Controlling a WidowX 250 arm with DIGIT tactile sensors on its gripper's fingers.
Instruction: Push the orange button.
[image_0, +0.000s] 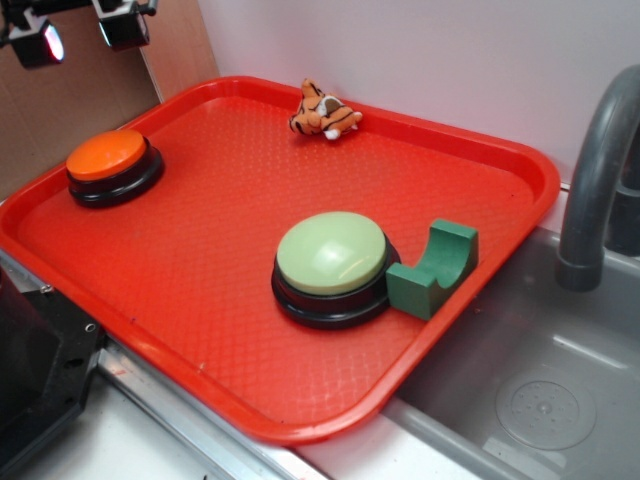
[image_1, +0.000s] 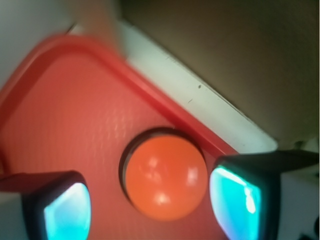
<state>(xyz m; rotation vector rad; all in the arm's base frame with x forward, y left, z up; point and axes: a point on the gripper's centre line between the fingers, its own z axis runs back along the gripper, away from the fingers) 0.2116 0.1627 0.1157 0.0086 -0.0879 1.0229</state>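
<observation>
While the fingers (image_1: 152, 202) hang spread and empty above the round glossy orange button (image_1: 165, 178), close them, centre over the dome, descend straight.

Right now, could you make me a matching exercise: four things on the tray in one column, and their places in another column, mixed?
Things:
1. orange button
2. green button
3. tiger plush
4. green block

Places:
A. at the tray's far rim
B. against the green button, on its sink side
C. near the tray's middle
D. at the tray's left edge, under the gripper

Pairs: 1-D, 2-C, 3-A, 4-B
</observation>
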